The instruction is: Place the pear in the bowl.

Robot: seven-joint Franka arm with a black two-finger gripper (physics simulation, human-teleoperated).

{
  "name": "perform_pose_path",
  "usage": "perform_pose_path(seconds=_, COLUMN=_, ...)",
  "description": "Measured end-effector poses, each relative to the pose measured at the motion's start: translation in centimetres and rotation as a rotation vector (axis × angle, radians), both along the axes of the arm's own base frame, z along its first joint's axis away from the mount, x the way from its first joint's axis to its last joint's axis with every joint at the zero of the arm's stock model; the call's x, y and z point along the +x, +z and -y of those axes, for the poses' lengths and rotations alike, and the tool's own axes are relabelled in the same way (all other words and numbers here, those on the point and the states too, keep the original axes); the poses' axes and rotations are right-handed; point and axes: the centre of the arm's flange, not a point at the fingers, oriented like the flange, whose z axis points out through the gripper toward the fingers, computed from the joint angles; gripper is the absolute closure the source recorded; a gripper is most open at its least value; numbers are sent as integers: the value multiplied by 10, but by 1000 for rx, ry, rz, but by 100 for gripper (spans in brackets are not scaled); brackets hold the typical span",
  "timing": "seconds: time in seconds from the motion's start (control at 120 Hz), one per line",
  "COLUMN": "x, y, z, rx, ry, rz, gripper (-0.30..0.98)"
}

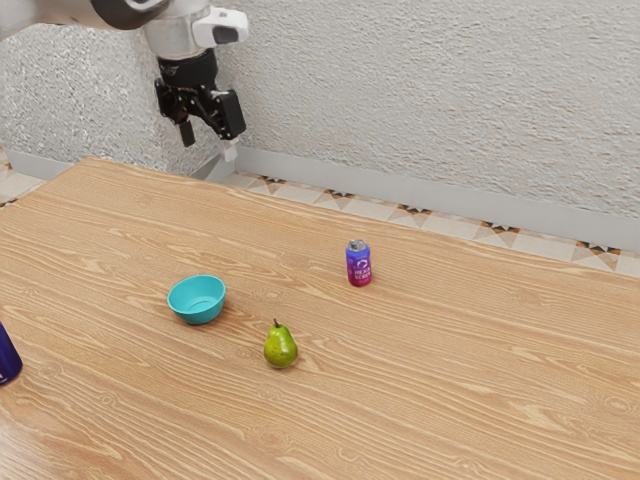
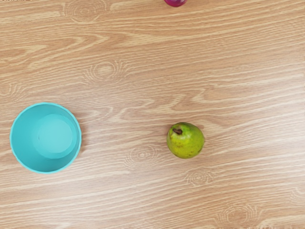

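High above the far side of the table, at the exterior view's upper left, my gripper [image 1: 208, 145] is open, its fingers apart with nothing between them. A green pear [image 1: 281, 348] stands upright on the wood, stem up. The turquoise bowl [image 1: 198, 312] is a short way from it, toward the exterior view's left, and nothing lies inside. From above, in the wrist view, the pear [image 2: 188, 143] and the empty bowl [image 2: 53, 136] stand apart with bare wood between them.
A purple-blue can [image 1: 359, 266] stands on the table [image 1: 440, 360] beyond the pear, its magenta end [image 2: 175, 2] at the wrist view's edge. Part of a dark blue object [image 1: 7, 358] is at the exterior view's left edge. A pale wall [image 1: 430, 100] rises behind.
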Motion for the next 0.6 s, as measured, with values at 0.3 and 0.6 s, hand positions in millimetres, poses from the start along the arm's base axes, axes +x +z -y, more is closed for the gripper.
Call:
perform_pose_path(seconds=0.3, x=28, y=-60, z=6, rx=20, ry=-23, rz=-14, gripper=0)
perform_pose_path(seconds=0.6, x=55, y=-247, z=95, rx=-100, ry=-58, rz=-114, gripper=0)
